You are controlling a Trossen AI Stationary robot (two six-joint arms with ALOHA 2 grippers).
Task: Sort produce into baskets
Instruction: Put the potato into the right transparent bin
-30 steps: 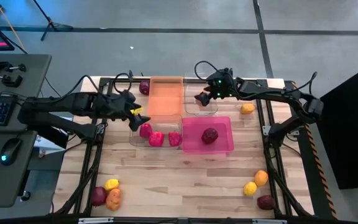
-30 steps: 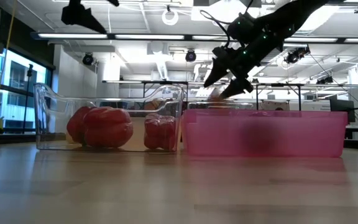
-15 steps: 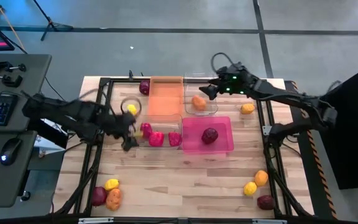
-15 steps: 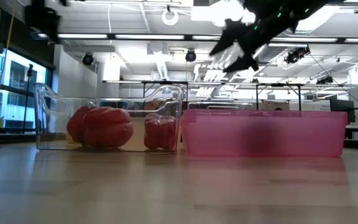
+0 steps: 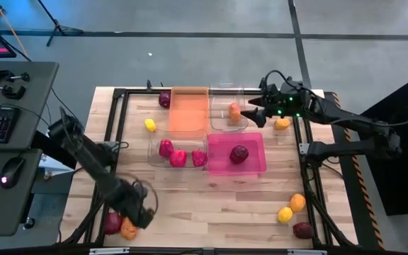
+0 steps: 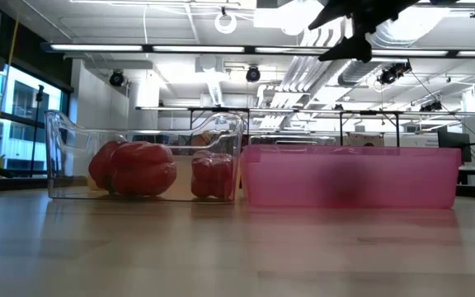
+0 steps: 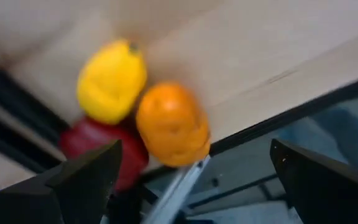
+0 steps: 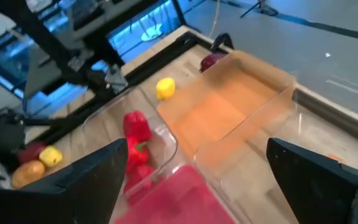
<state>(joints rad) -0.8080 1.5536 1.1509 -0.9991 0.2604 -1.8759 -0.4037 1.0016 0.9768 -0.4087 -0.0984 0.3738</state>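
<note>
Wooden slatted table point(image 5: 211, 195): your left gripper point(image 5: 137, 212) sits at the near-left corner, fingers spread wide and empty, above a yellow lemon-like piece point(image 7: 111, 81), an orange round piece point(image 7: 172, 124) and a dark maroon piece point(image 7: 98, 146). Your right gripper point(image 5: 249, 106) hangs beside the far clear plastic bin point(image 5: 227, 126), fingers wide apart, empty; that bin holds one orange fruit point(image 5: 234, 111). Near clear bin point(image 5: 151, 145) has three red pepper-like pieces point(image 5: 178, 157), magenta pink bin point(image 5: 255, 164) one maroon round piece point(image 5: 239, 154), translucent orange bin point(image 5: 189, 111) shows nothing inside
</note>
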